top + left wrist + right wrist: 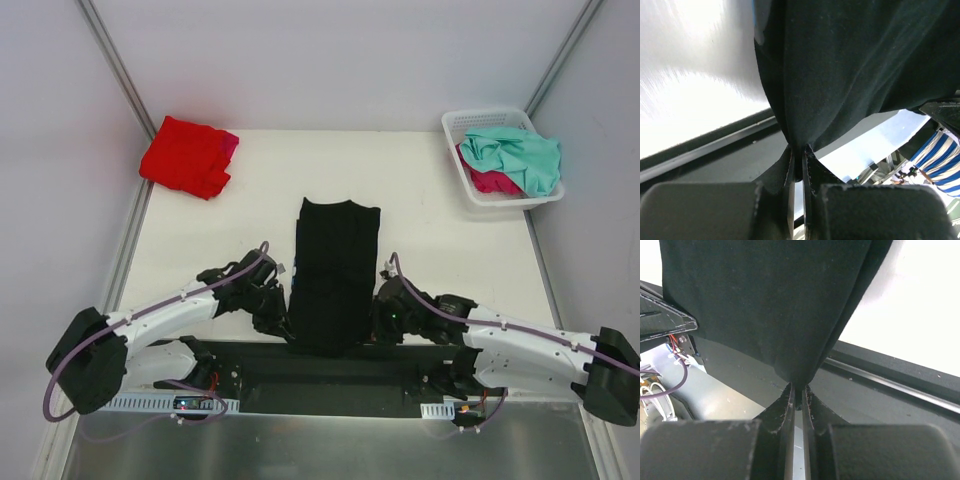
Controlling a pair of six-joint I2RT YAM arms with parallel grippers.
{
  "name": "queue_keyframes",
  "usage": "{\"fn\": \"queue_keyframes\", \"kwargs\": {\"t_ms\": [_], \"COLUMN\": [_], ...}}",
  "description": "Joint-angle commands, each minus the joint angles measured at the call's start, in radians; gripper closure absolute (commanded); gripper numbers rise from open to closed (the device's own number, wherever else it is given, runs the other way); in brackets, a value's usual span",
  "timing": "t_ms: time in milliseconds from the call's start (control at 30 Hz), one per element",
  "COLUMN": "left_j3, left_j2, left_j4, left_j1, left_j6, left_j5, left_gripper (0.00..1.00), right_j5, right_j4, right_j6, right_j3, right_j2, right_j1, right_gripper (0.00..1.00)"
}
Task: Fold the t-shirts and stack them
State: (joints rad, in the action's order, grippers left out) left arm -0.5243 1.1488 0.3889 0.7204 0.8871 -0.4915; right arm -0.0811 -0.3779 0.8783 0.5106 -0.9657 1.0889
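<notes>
Big picture first: on the white bench (440, 250), the large black cotton t-shirt (335, 270) lies as a long narrow strip down the middle, its near end spilling over the near edge. By my reading it is halfway folded: sides in, the crosswise fold not yet made.

At the far left corner sits a folded bright red t-shirt (185, 155) with a sliver of magenta at its right side. That looks like the finished stack, though I cannot tell how many shirts are in it.

At the far right corner, the white plastic lattice basket (500, 113) holds a crumpled teal-mint t-shirt (520, 155) over a magenta-pink t-shirt (492, 182), both waiting their turn.

The left gripper (797, 150) is pinched tight on the black shirt's near left corner, and the right gripper (797, 388) is clamped on its near right corner.
</notes>
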Motion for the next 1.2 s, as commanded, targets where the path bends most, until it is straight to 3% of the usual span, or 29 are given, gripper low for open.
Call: {"fn": "queue_keyframes", "kwargs": {"t_ms": [0, 367, 667, 767, 933, 1167], "left_j3": [-0.013, -0.133, -0.422, -0.491, -0.588, -0.672], "left_j2": [-0.092, -0.268, -0.157, -0.078, 0.041, 0.118], "left_j4": [0.090, 0.289, 0.429, 0.432, 0.423, 0.410], "left_j1": [0.031, 0.083, 0.085, 0.083, 0.071, -0.018], "left_j6": [0.081, 0.135, 0.030, -0.008, -0.046, -0.105], "left_j5": [0.030, 0.139, 0.272, 0.304, 0.332, 0.318], "left_gripper": [1.00, 1.00, 1.00, 1.00, 1.00, 1.00], "right_j5": [0.056, 0.233, 0.391, 0.386, 0.275, 0.155], "right_j4": [-0.125, -0.415, -0.590, -0.596, -0.523, -0.469], "right_j6": [0.033, 0.070, -0.079, -0.143, -0.245, -0.366], "right_j3": [0.052, 0.169, 0.440, 0.474, 0.448, 0.436], "right_j2": [0.097, 0.298, 0.237, 0.199, 0.151, 0.099], "right_j1": [0.023, 0.082, 0.074, 0.030, -0.148, -0.322], "right_gripper": [0.92, 0.92, 0.89, 0.89, 0.89, 0.89]}}
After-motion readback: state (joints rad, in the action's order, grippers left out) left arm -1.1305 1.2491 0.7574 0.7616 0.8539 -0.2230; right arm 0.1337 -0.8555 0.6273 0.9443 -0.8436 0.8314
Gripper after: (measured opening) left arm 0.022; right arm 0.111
